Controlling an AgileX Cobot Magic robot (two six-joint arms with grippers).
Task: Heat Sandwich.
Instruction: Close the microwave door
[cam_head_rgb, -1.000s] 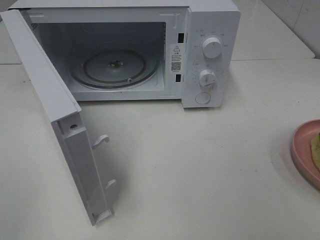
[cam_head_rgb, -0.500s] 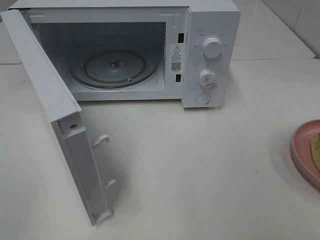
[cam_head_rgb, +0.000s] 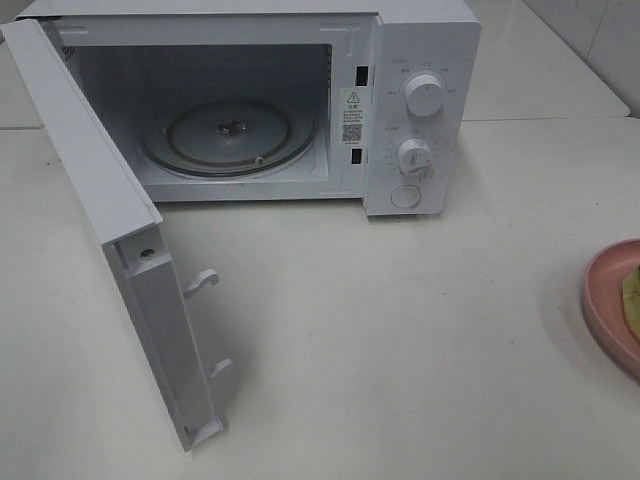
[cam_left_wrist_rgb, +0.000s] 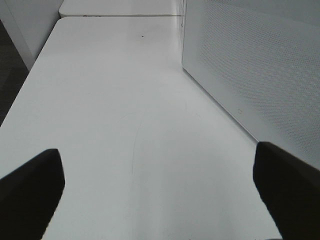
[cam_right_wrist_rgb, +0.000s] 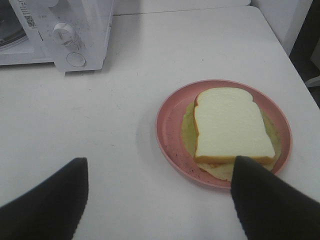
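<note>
The sandwich (cam_right_wrist_rgb: 231, 125), white bread with a tan crust over a pale yellow-green layer, lies on a round pink plate (cam_right_wrist_rgb: 170, 125). In the high view only the plate's edge (cam_head_rgb: 606, 300) and a sliver of the sandwich (cam_head_rgb: 632, 300) show at the far right. The white microwave (cam_head_rgb: 420, 100) stands at the back with its door (cam_head_rgb: 120, 230) swung wide and its glass turntable (cam_head_rgb: 228, 135) bare. My right gripper (cam_right_wrist_rgb: 160, 200) hovers open just short of the plate. My left gripper (cam_left_wrist_rgb: 160, 185) is open over bare table beside the microwave's open door. Neither arm shows in the high view.
The open door juts toward the front left of the white table (cam_head_rgb: 400, 330). Two dials and a button (cam_head_rgb: 406, 196) sit on the microwave's right panel. The table's left edge (cam_left_wrist_rgb: 20, 90) drops to a dark floor.
</note>
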